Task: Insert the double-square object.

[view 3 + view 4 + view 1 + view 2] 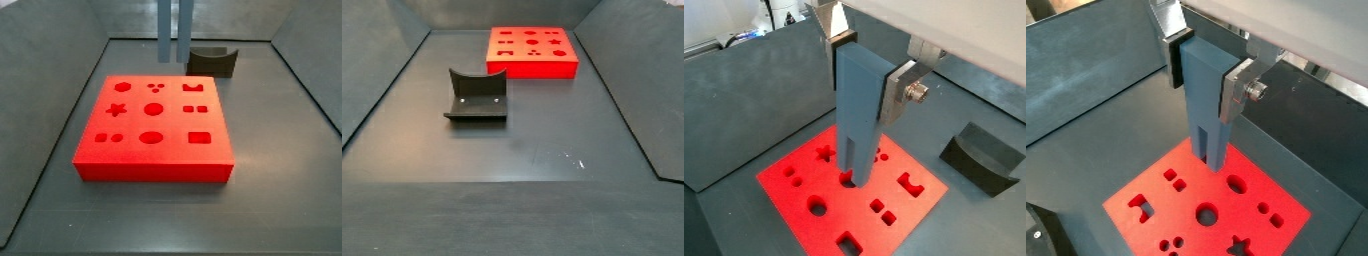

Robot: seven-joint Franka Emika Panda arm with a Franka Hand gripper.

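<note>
Hand (871, 75) clamped on double-square object (859, 115), which hangs straight down from fingers (902, 85) above red block (811, 185).

Even, soft overhead light; the pincer (869, 72) looks sharp, faint glare specks on the grey tabletop (543, 170), shadows weak.

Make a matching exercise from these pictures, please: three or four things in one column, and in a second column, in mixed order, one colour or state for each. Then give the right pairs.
Things:
1. claw
2. double-square piece
3. block with shaped holes
4. fixture

Colour or state:
A. red, lying flat on the floor
B. dark, standing on the floor apart from the block
C. blue-grey, held upright above the block
D. silver plates, shut on a long piece

Pairs: 1-D, 2-C, 3-A, 4-B
</note>
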